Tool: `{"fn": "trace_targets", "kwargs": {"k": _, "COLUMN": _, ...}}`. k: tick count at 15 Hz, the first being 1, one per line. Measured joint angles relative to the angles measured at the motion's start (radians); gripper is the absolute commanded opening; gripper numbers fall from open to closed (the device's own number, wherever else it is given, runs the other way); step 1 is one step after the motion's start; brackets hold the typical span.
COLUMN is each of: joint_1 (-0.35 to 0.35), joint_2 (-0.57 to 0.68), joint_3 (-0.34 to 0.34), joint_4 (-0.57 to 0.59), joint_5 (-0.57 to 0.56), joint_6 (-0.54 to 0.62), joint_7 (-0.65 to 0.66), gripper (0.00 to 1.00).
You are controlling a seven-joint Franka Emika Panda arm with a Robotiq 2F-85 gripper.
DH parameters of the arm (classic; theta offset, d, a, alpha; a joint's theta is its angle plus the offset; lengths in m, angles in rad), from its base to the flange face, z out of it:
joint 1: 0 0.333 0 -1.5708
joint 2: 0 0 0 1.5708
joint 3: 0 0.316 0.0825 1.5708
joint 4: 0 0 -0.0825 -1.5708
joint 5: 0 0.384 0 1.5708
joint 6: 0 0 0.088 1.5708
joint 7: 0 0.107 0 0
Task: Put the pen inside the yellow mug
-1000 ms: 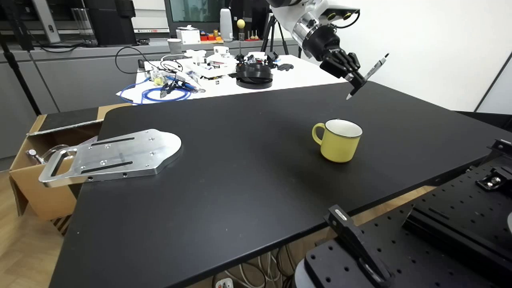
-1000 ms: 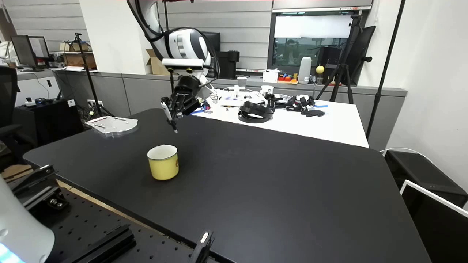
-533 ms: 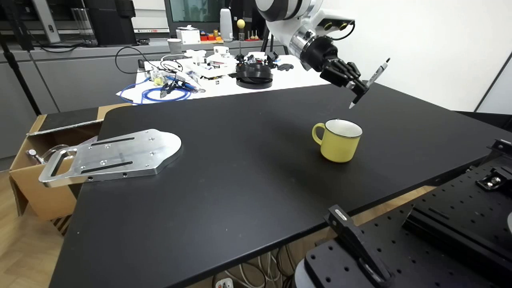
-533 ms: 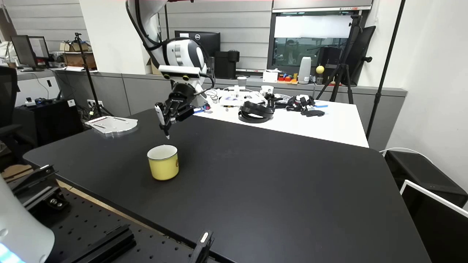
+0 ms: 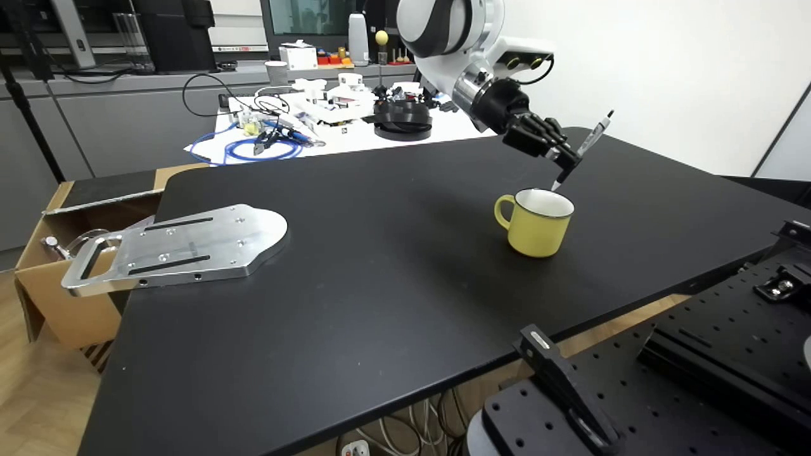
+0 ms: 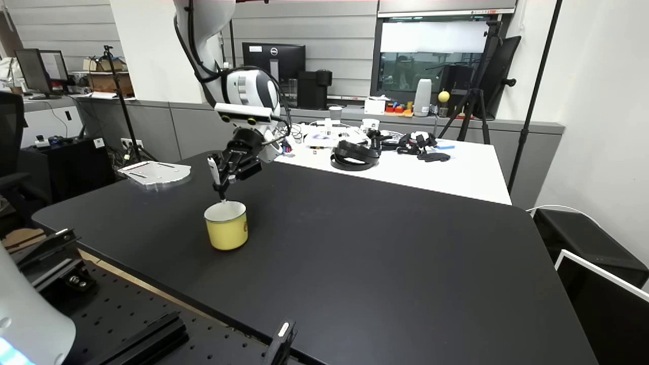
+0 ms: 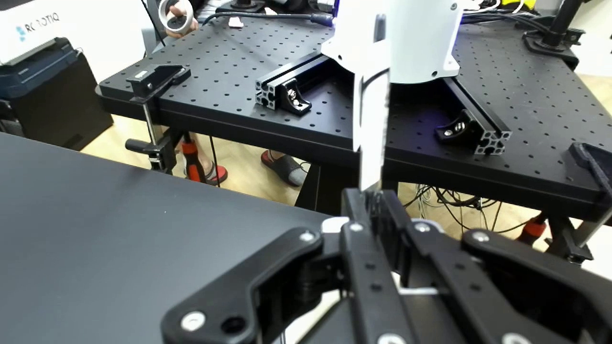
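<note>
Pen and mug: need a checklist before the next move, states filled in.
1. Pen held by the tool: ok, clamped between the fingers in the wrist view.
2. Mug upright, opening up: ok.
3. Pen tip down: ok, though the pen leans.
4. Handle clear of pen: ok, apart in an exterior view.
5. Tip inside the rim: cannot tell; it meets the far rim in both exterior views.
6. Pen low enough to release: not ok, I'd judge; nearly all of it shows above the rim.
</note>
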Motion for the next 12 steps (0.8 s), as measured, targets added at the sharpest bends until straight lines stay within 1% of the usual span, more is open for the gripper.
{"fn": "trace_targets", "kwargs": {"k": 5, "joint_1": 0.003, "joint_2": 0.03, "joint_3": 0.006, "joint_4": 0.002, "joint_5": 0.0, "joint_6": 0.01, "joint_7": 0.0, "gripper": 0.03}}
{"fn": "trace_targets", "kwargs": {"k": 12, "joint_1": 0.003, "joint_2": 0.046, "joint_3": 0.013, "joint_4": 0.002, "joint_5": 0.0, "joint_6": 0.077, "joint_7": -0.001, "gripper": 0.03}}
